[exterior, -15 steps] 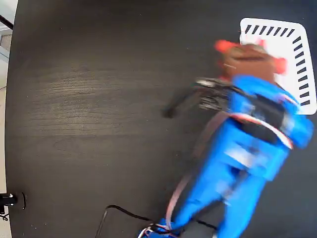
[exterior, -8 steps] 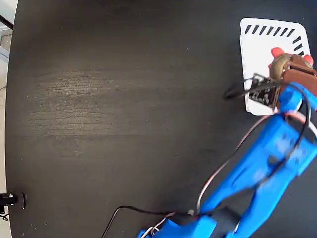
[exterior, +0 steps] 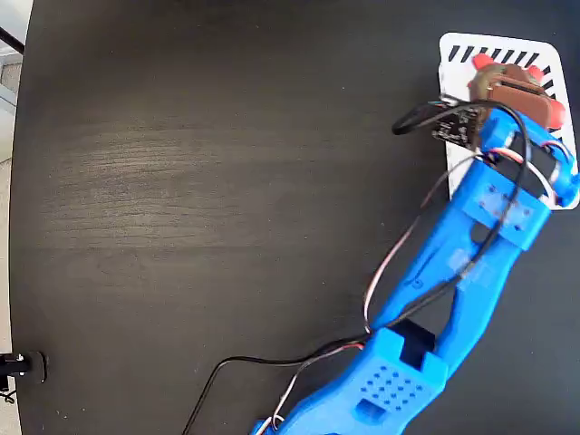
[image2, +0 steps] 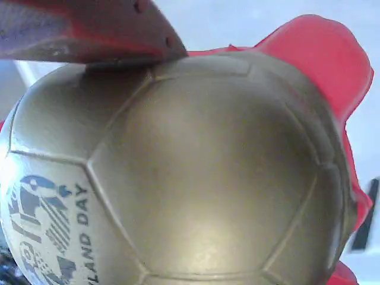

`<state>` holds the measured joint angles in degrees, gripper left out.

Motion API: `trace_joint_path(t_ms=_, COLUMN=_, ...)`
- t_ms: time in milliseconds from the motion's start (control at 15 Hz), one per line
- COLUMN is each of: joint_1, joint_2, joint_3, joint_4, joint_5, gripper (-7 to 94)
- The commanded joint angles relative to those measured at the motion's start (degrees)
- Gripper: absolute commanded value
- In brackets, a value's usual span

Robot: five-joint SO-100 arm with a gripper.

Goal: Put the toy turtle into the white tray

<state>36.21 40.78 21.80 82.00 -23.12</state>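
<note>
Here, over the upper part of the white tray (exterior: 544, 136): the toy turtle (exterior: 500, 80), pinched in the gripper (exterior: 517, 89) of the blue arm (exterior: 471, 254). Whether touching the tray floor or held just above it, impossible to tell from the fixed view. Close up in the wrist view, filling nearly the whole picture: toy turtle (image2: 178, 172) with a shiny gold-beige dome cut into panels like a football, dark blue printed mark and the letters "LAND DAY" at lower left, red flipper at upper right. Against the shell's top, one reddish-brown finger (image2: 89, 29). All around, black table (exterior: 227, 181); slanted dark slots along the tray's top and right edges.
</note>
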Motion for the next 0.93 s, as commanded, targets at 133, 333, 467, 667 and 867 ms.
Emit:
trace_joint_path(t_ms=133, joint_1=0.53, joint_2=-0.18, joint_3=-4.13, joint_4=-1.58, joint_5=-2.72, gripper=0)
trace_joint_path(t_ms=333, joint_1=1.85, joint_2=-1.49, joint_3=-5.45, joint_4=-1.76, joint_5=-3.69, gripper=1)
trace_joint_path(t_ms=467, joint_1=2.64, joint_2=-2.37, joint_3=-5.8, joint_4=-1.85, joint_5=-4.31, gripper=16)
trace_joint_path(t_ms=667, joint_1=3.6, joint_2=-2.55, joint_3=-5.27, joint_4=-0.97, joint_5=-5.45, gripper=56)
trace_joint_path(t_ms=867, joint_1=3.69, joint_2=-2.55, joint_3=-5.54, joint_4=-0.09, joint_5=-5.36, gripper=62)
